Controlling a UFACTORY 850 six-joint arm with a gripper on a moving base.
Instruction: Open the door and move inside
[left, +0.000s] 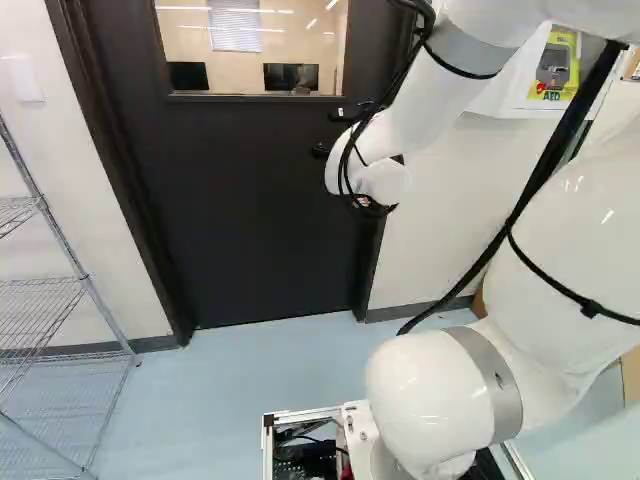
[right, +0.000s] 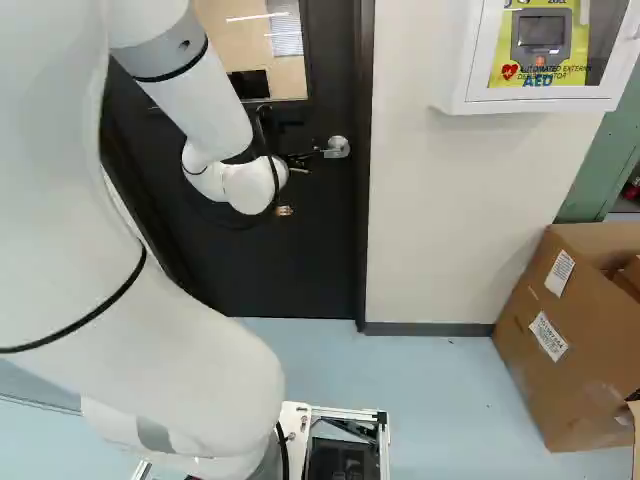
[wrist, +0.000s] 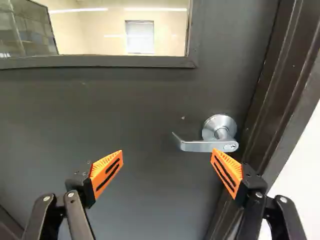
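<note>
In the right base view my gripper (right: 298, 160) is partly hidden by the arm's wrist, close to the silver lever handle (right: 337, 147). The dark door (left: 240, 230) with its window stands shut in its frame. Seen from the wrist, the gripper (wrist: 167, 154) is wide open, with only the door's surface (wrist: 140, 115) behind the gap. The handle (wrist: 200, 145) lies ahead of one orange fingertip, its lever reaching level across toward the space between the fingers. Whether that fingertip touches the handle I cannot tell.
A wire shelf (left: 65, 290) stands left of the door in the left base view. In the right base view, an AED cabinet (right: 455, 90) hangs on the wall beside the door frame (right: 365, 200), and cardboard boxes (right: 530, 370) sit on the floor (right: 440, 400) at the right.
</note>
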